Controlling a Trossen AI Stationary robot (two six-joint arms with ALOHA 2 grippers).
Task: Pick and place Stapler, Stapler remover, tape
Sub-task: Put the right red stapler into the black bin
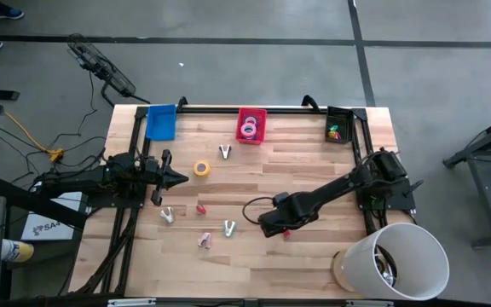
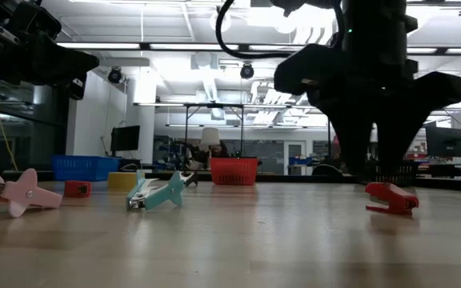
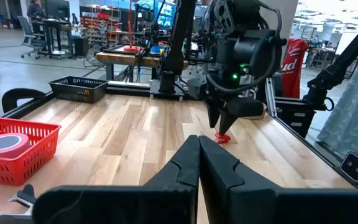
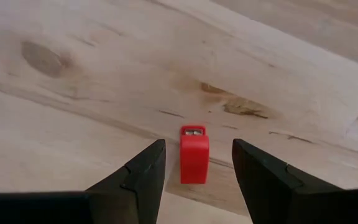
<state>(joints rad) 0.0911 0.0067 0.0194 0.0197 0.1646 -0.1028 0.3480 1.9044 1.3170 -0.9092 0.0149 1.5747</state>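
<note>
— stapler (image 4: 194, 154), the small red one, is lying flat on the tabletop (image 1: 314, 170); my right gripper (image 4: 197, 163) is hanging over it, jaws spread either side, not touching.

— and i'm seeing the left gripper (image 3: 199, 163) idling near the yellow tape (image 1: 201, 168), jaws pressed together. pink tape (image 1: 249, 130) is sitting in the red basket (image 1: 258, 113).

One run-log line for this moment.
right gripper: open, above red mini stapler | left gripper: shut, idle, table's left | yellow tape: on table
</note>
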